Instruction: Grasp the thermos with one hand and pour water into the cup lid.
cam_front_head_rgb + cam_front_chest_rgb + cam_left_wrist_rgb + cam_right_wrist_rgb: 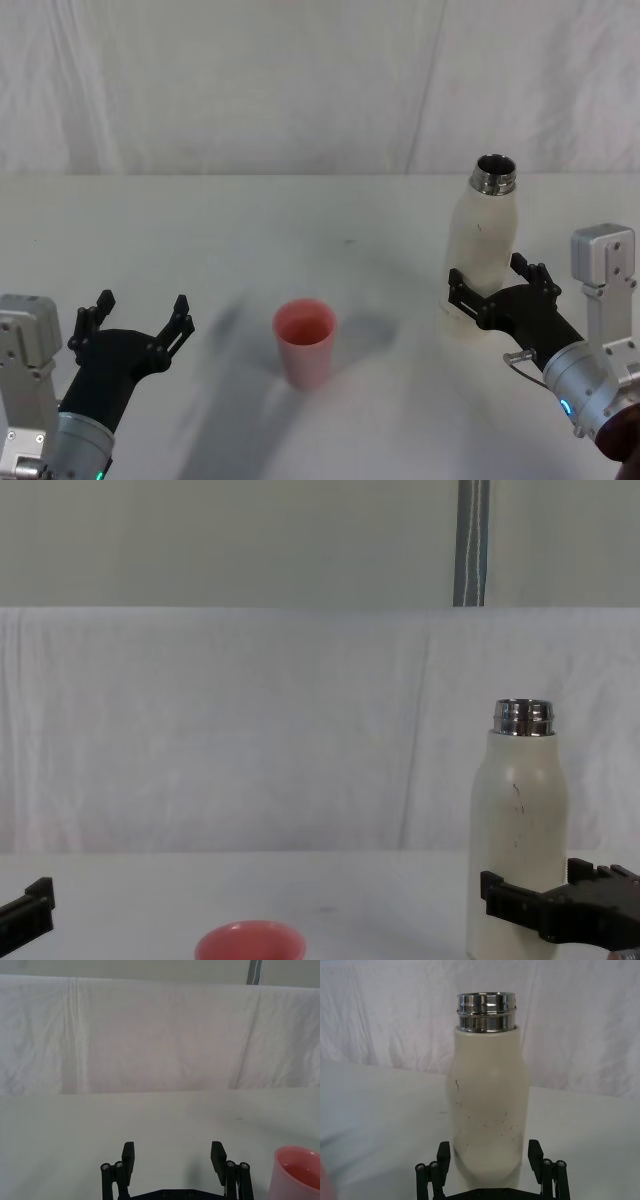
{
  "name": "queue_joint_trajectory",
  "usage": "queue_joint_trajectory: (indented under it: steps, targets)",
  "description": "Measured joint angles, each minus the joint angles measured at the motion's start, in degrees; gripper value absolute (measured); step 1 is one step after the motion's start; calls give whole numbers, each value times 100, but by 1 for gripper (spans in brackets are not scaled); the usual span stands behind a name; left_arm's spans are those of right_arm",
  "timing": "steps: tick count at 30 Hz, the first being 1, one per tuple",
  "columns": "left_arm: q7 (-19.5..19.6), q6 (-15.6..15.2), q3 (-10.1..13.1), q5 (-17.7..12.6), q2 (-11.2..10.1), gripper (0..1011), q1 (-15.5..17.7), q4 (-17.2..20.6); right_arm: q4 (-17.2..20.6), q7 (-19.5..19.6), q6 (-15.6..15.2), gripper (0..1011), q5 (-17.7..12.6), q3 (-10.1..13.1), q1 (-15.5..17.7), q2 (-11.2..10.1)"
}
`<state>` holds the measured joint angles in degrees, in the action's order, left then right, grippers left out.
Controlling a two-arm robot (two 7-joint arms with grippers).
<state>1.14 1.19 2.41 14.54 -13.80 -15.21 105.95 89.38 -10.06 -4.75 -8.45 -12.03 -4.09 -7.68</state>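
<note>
Thermos upright on bench, right of frame in head view, steel neck uncapped; right pincer spread around its lower body, fingers flanking both sides, contact not clear. Cup lid standing at lower centre, well apart from thermos, rim up. Left pincer at lower left, spread wide and holding nothing, cup lid just off to its side in left wrist view.

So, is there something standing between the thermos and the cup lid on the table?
Nothing visible does. The thermos stands upright between the open fingers of the right gripper, and only bare table lies between it and the cup lid. The left gripper is open to the left of the cup.
</note>
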Motion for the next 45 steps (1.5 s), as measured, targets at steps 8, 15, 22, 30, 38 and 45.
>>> queue_joint_trajectory:
  steps: [8,15,22,30,38,45]
  targets:
    - [0,0,0,0,0,1001,0,0,-118,-2,5,1003,-48,16,-85,17]
    - [0,0,0,0,0,1001,0,0,-205,-3,3,1003,-83,22,-149,30]
    - [0,0,0,0,0,1001,0,0,-287,-4,10,1003,-101,14,-215,46]
    - [0,0,0,0,0,1001,0,0,-448,-6,39,1003,-127,-19,-341,88]
    - [0,0,0,0,0,1001,0,0,-578,-8,67,1003,-138,-44,-446,126]
    - [0,0,0,0,0,1001,0,0,-639,-7,76,1003,-138,-50,-486,146]
